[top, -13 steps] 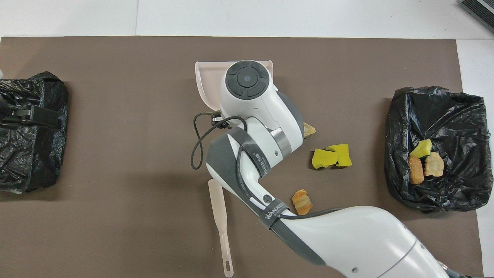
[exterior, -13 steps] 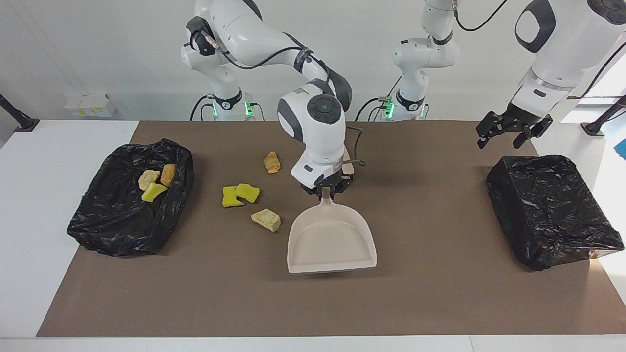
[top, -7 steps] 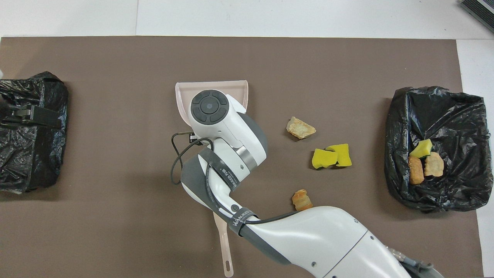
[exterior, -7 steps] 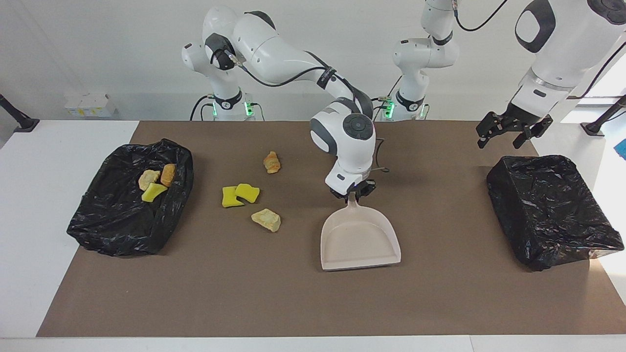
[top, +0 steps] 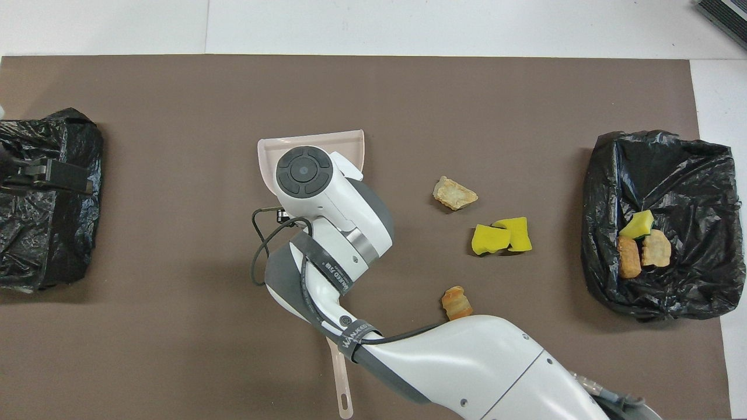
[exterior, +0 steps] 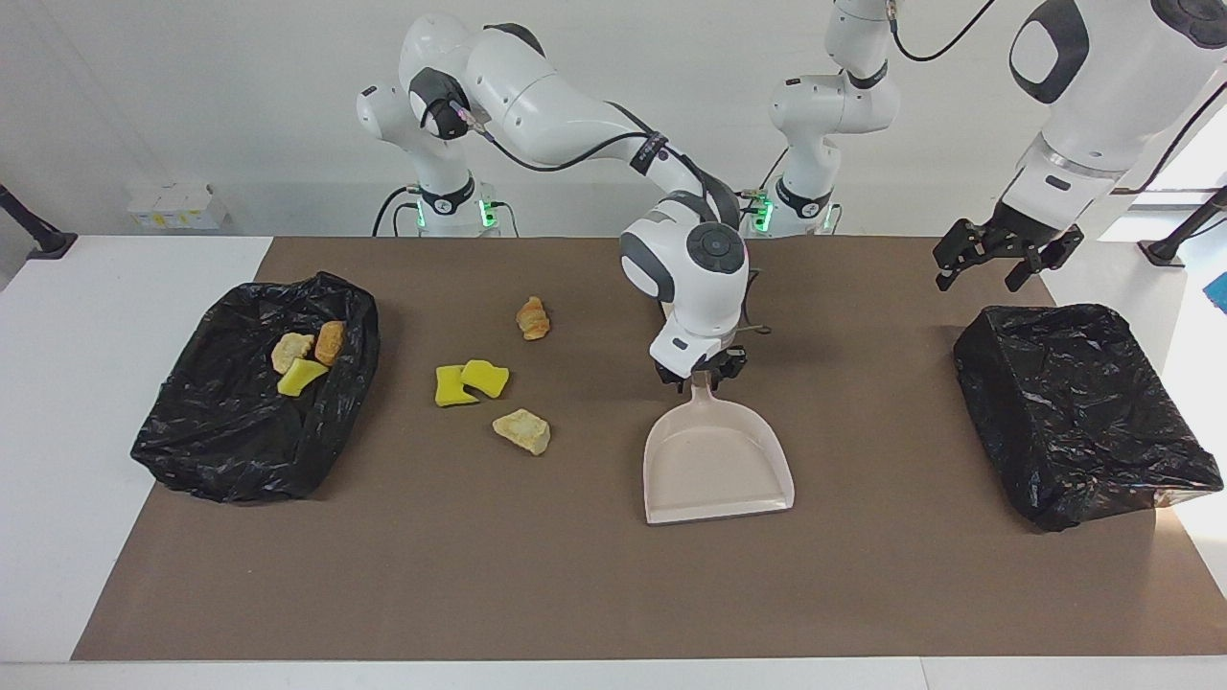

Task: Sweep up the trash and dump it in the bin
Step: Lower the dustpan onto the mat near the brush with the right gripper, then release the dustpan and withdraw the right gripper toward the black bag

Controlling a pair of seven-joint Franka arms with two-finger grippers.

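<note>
My right pincer [exterior: 703, 372] is low at the top of the dustpan's handle. Can't tell from here if it's clamped on the handle or loose around it. The dustpan [exterior: 714, 465] lies flat on the brown mat [exterior: 479, 575] at abt mid-bench, handle toward me & wide mouth pointing away. It's empty inside. My left pincer [exterior: 992, 264] hangs wide open w/ nothing in it, up over the edge of the black-lined bin [exterior: 1083, 412] at the left arm's end; that arm just waits. Trash: 4 pcs loose on the mat, btwn the dustpan & the other black-lined bin [exterior: 240, 431] at the right arm's end. They are an orange-brown lump [exterior: 533, 317] nearest me, two yellow sponge chunks [exterior: 449, 385] [exterior: 487, 378] touching each other, & a tan lump [exterior: 522, 430] farther from me than the sponges. The tan lump is the closest pc to the dustpan, but well apart from it. 3 more pcs sit bunched together inside that bin: a tan piece [exterior: 290, 351], an orange-brown piece [exterior: 330, 341] & a yellow piece [exterior: 301, 376]. In the overhead view a pale flat tool w/ a hole in its handle end [top: 339, 379] lies on the mat, nearer me than the dustpan, its upper part hidden under my right arm. The white bench [exterior: 57, 383] shows past the mat's edges.
</note>
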